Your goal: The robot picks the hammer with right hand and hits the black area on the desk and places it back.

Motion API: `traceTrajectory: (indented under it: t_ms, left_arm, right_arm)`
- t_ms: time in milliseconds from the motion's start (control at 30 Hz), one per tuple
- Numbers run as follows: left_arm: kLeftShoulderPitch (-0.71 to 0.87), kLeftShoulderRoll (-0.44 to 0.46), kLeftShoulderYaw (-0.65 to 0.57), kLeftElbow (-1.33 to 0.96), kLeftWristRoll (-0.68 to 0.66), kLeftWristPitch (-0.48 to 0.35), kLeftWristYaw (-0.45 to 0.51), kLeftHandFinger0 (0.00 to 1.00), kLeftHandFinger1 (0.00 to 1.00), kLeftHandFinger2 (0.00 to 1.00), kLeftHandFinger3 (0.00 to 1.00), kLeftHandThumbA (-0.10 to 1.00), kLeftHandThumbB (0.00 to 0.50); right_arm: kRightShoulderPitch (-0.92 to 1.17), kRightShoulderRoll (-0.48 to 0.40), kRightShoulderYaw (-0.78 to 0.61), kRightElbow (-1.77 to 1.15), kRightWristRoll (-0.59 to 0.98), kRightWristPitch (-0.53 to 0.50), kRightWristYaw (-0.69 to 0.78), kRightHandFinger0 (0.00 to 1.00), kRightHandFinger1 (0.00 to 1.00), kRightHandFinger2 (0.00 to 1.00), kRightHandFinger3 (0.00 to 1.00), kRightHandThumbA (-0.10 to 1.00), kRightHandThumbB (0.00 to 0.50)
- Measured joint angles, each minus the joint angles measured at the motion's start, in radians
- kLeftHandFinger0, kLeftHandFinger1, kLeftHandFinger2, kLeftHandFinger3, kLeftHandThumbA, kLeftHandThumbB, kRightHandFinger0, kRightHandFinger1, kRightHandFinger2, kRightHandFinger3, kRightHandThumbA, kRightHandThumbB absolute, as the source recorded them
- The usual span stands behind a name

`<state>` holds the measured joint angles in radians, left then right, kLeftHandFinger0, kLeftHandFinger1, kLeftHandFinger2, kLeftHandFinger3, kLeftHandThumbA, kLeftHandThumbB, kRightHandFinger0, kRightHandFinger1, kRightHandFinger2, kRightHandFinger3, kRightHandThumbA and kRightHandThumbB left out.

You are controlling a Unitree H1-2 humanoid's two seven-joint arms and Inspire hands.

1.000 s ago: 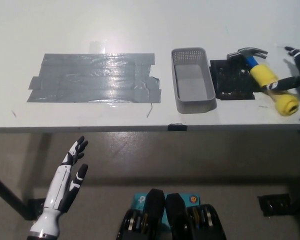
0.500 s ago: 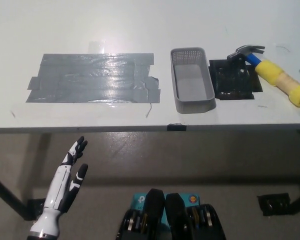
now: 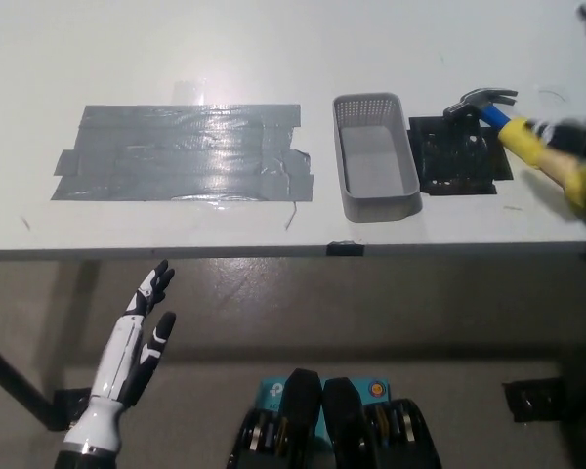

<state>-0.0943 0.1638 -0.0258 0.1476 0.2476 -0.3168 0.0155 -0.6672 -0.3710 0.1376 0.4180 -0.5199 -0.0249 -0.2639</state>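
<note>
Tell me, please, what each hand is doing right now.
Left hand: open, holding nothing, below the desk edge.
Right hand: blurred over the hammer; open, holding nothing.

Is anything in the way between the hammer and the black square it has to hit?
Nothing visible is. The yellow-handled hammer already has its metal head at the upper right corner of the black patch. The grey basket sits left of the patch.

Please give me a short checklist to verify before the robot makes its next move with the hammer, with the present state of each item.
1. Yellow-handled hammer with blue neck lies on the white desk: ok.
2. Hammer's metal head at the black square area: ok.
3. Black right hand over the handle: ok, but blurred.
4. Right hand's grip closed: no.
5. Grey plastic basket apart from the hammer: ok.
6. White left hand open, below the desk edge: ok.
</note>
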Motion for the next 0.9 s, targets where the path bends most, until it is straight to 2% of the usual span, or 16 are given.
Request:
traceTrajectory:
  t_ms: [100,167,267,333,367,400,467,533,567,600,633,667,733,900]
  left_arm:
    - [-0.016,-0.001,0.000,0.006,0.000,0.003,0.000,1.00,1.00,1.00,1.00,1.00,0.179]
    - [-0.029,-0.002,0.000,0.009,0.000,0.006,0.000,1.00,1.00,1.00,1.00,1.00,0.186]
    - [-0.050,-0.002,0.001,0.012,-0.001,0.009,0.000,1.00,1.00,1.00,1.00,1.00,0.177]
    - [-0.068,-0.002,0.001,0.016,-0.002,0.010,0.000,1.00,1.00,1.00,1.00,1.00,0.173]
    - [-0.078,-0.002,0.001,0.017,-0.002,0.011,0.000,1.00,1.00,1.00,1.00,1.00,0.168]
    - [-0.087,-0.002,0.002,0.019,-0.003,0.012,0.000,1.00,1.00,1.00,1.00,1.00,0.173]
    - [-0.104,-0.002,0.002,0.020,-0.004,0.013,0.000,1.00,1.00,1.00,1.00,1.00,0.168]
    - [-0.125,-0.002,0.005,0.020,-0.009,0.014,0.000,1.00,1.00,1.00,1.00,1.00,0.178]
    - [-0.133,-0.002,0.007,0.019,-0.013,0.015,0.000,1.00,1.00,1.00,1.00,1.00,0.178]
    - [-0.136,-0.002,0.010,0.019,-0.015,0.015,0.000,1.00,1.00,1.00,1.00,1.00,0.171]
    - [-0.140,-0.002,0.012,0.019,-0.020,0.015,0.000,1.00,1.00,1.00,1.00,1.00,0.169]
    - [-0.140,-0.002,0.013,0.018,-0.024,0.015,0.000,1.00,1.00,1.00,1.00,1.00,0.156]
    - [-0.137,-0.002,0.013,0.016,-0.029,0.015,0.000,1.00,1.00,1.00,1.00,1.00,0.157]
    - [-0.098,-0.007,0.013,-0.015,-0.048,0.015,-0.001,1.00,1.00,1.00,1.00,1.00,0.154]
  right_arm:
    - [0.085,0.044,0.006,-0.104,0.000,-0.001,0.000,1.00,1.00,1.00,1.00,1.00,0.290]
    - [0.147,0.067,0.011,-0.177,-0.001,-0.002,0.001,1.00,1.00,1.00,1.00,1.00,0.280]
    - [0.220,0.089,0.013,-0.276,-0.005,-0.006,0.001,1.00,1.00,1.00,1.00,1.00,0.222]
    - [0.269,0.102,0.013,-0.351,-0.014,-0.010,-0.001,1.00,1.00,1.00,1.00,1.00,0.223]
    - [0.290,0.108,0.013,-0.385,-0.018,-0.013,-0.002,1.00,1.00,1.00,1.00,1.00,0.241]
    - [0.312,0.115,0.013,-0.422,-0.022,-0.017,-0.003,1.00,1.00,1.00,1.00,1.00,0.232]
    - [0.347,0.126,0.013,-0.484,-0.029,-0.032,-0.006,1.00,1.00,1.00,1.00,1.00,0.280]
    - [0.396,0.140,0.013,-0.568,-0.030,-0.067,-0.012,1.00,1.00,1.00,1.00,1.00,0.299]
    - [0.413,0.150,0.013,-0.593,-0.028,-0.088,-0.015,1.00,1.00,1.00,1.00,1.00,0.298]
    - [0.426,0.157,0.013,-0.600,-0.027,-0.104,-0.017,1.00,1.00,1.00,1.00,1.00,0.256]
    - [0.439,0.164,0.013,-0.596,-0.029,-0.125,-0.023,1.00,1.00,1.00,1.00,1.00,0.237]
    - [0.450,0.167,0.014,-0.579,-0.036,-0.145,-0.033,1.00,1.00,1.00,1.00,1.00,0.235]
    - [0.462,0.167,0.014,-0.524,-0.050,-0.177,-0.054,1.00,1.00,1.00,1.00,1.00,0.264]
    - [0.503,0.166,0.015,-0.365,-0.054,-0.246,-0.077,1.00,1.00,1.00,1.00,1.00,0.273]
